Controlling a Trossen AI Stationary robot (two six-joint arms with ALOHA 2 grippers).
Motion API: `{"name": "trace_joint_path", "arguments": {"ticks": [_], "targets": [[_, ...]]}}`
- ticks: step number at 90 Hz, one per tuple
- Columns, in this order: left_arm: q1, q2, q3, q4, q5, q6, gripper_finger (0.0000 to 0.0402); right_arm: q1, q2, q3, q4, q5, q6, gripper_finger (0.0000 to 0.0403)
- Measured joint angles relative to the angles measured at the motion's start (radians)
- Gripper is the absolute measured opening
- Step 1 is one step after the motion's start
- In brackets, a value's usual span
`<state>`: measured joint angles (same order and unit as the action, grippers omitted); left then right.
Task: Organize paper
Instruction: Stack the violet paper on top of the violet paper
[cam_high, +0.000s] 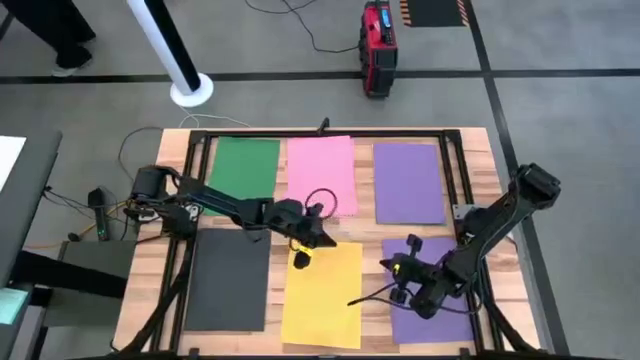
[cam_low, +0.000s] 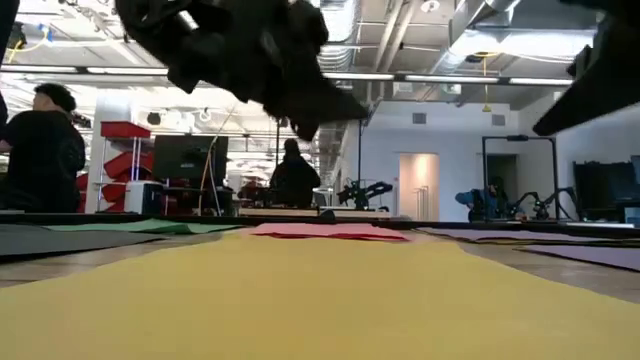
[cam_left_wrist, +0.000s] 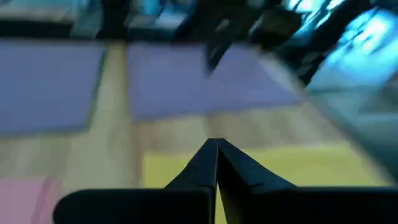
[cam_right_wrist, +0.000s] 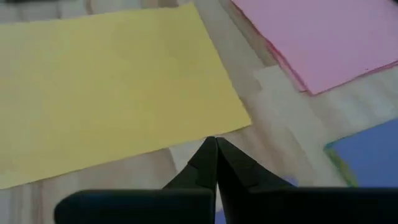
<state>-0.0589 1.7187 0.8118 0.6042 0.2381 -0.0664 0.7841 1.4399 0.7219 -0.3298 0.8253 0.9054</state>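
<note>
Six sheets of paper lie flat on the wooden table in two rows. Green (cam_high: 243, 168), pink (cam_high: 320, 172) and purple (cam_high: 408, 182) are in the far row. Dark grey (cam_high: 228, 280), yellow (cam_high: 325, 295) and a second purple (cam_high: 432, 290) are in the near row. My left gripper (cam_high: 330, 240) is shut and hangs above the yellow sheet's far edge (cam_left_wrist: 298, 165), raised clear of the table (cam_low: 290, 90). My right gripper (cam_high: 352, 300) is shut, its tips (cam_right_wrist: 216, 142) over the wood beside the yellow sheet's right edge (cam_right_wrist: 106, 87).
A black frame (cam_high: 455, 170) runs around the working area. Bare wood strips (cam_right_wrist: 273, 124) separate the sheets. On the floor beyond the far edge stand a red device (cam_high: 378, 45) and a white pole base (cam_high: 190, 90). People (cam_low: 295, 175) are in the room behind.
</note>
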Motion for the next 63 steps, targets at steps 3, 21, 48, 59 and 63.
{"name": "trace_joint_path", "arguments": {"ticks": [3, 21, 48, 59, 63], "targets": [[0.000, 0.001, -0.018, 0.044, 0.012, -0.006, 0.0000, -0.005, -0.018, -0.036, 0.053, 0.000, -0.018, 0.0000], [0.018, 0.001, -0.127, 0.274, 0.026, -0.051, 0.0000, -0.063, -0.169, -0.253, 0.345, -0.044, -0.120, 0.0000], [0.097, 0.000, -0.241, 0.492, 0.177, -0.123, 0.0000, -0.364, -0.276, -0.308, 0.222, -0.394, -0.261, 0.0000], [0.103, 0.000, -0.257, 0.480, 0.145, -0.120, 0.0000, -0.443, -0.275, -0.308, 0.152, -0.419, -0.360, 0.0000], [0.102, 0.000, -0.266, 0.476, 0.127, -0.117, 0.0000, -0.461, -0.275, -0.302, 0.121, -0.420, -0.399, 0.0000]]}}
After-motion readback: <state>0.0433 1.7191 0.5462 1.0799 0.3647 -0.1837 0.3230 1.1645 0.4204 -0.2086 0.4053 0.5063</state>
